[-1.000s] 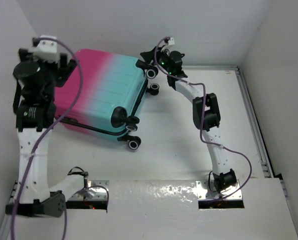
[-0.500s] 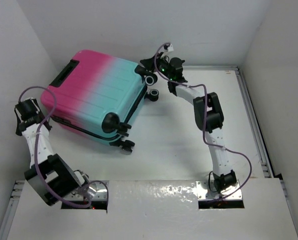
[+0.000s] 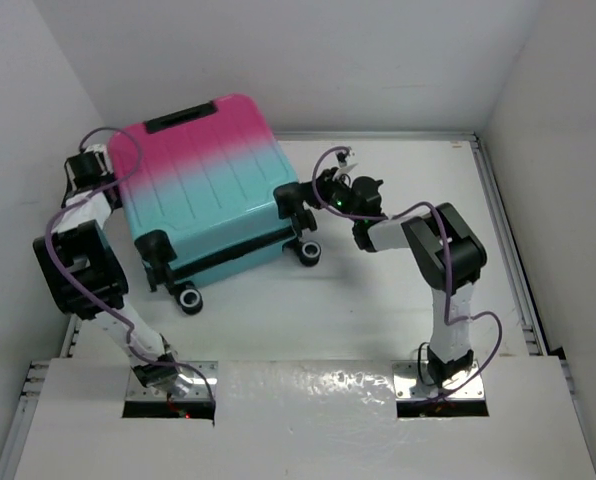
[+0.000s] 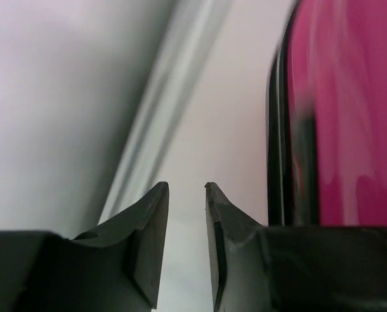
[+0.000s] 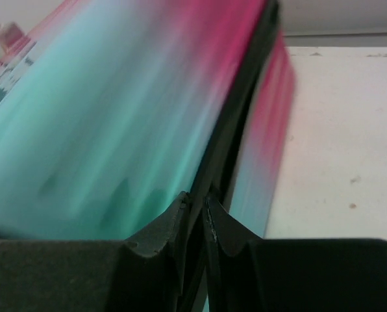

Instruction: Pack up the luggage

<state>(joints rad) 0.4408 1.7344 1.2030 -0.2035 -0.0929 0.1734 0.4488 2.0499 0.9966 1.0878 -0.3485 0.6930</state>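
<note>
On the far-left part of the table (image 3: 378,320), from overhead, you see the luggage (image 3: 213,190) closed, its broad ribbed face up, with the pink end at the far side and the turquoise end and wheels (image 3: 188,298) toward the near edge. Your left gripper (image 3: 83,168) sits just beside its pink left edge. Your right gripper (image 3: 316,192) is at the right-hand wheel corner

In the left wrist view, the fingers (image 4: 151,240) stand slightly apart with only bare table between them, and the pink shell is to their right

In the right wrist view, the fingers (image 5: 164,227) nearly meet in line with the case's black seam (image 5: 245,97); you cannot tell whether they pinch it
</note>
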